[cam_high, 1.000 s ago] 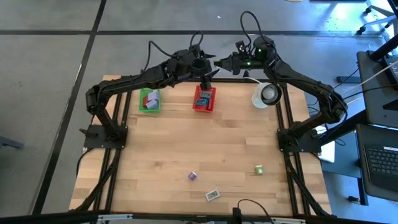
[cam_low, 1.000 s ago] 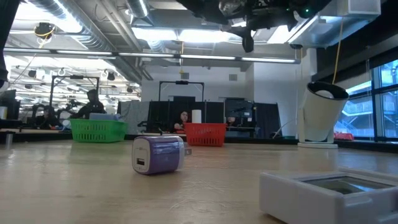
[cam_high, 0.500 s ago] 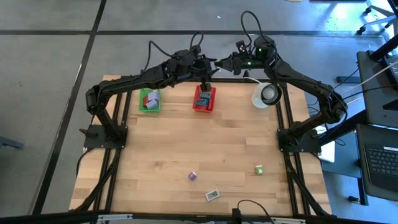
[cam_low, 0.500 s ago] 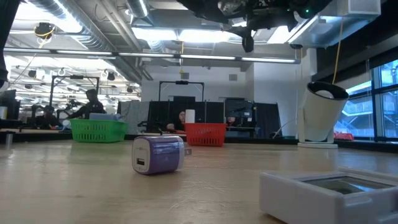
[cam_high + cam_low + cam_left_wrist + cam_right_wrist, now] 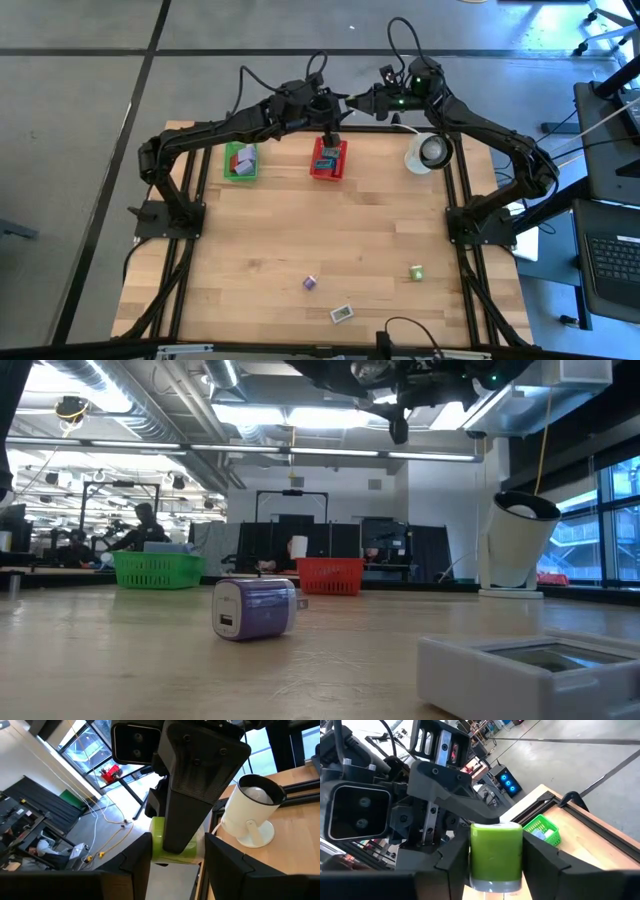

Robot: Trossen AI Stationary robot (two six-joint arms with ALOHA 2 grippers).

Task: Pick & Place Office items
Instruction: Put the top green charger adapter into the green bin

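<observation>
High above the table's far edge my two grippers meet tip to tip, my left gripper (image 5: 338,106) and my right gripper (image 5: 352,103). Both are shut on one green block (image 5: 496,854) with a white end, also seen in the left wrist view as the green block (image 5: 159,840). On the table's near part rest a lavender block (image 5: 311,283), a small green block (image 5: 416,272) and a flat white piece (image 5: 342,314). At the far side, other items lie in the green basket (image 5: 240,160) and the red basket (image 5: 328,158). My left gripper pinches the green block between its two fingers, on its side faces (image 5: 156,842). It comes in about level from the table's left; my right arm's finger (image 5: 190,795) covers much of the block. The block is lifted clear. My right gripper pinches the same block by two opposite side faces (image 5: 475,857) between its fingers (image 5: 457,855). It comes in level from the table's right, facing my left gripper. The block is held tilted, white end toward the table's near side, high above the table.
A white round cup-like thing (image 5: 430,152) stands at the far right corner. Black frame rails run along the table's left and right edges. Bare wood lies between the baskets and the near items. People and desks show in the room beyond the table.
My left gripper has shut on the green block that my right gripper holds; its fingers stood spread a second ago. Both arms have kept their places, and the block has stayed where it was.
</observation>
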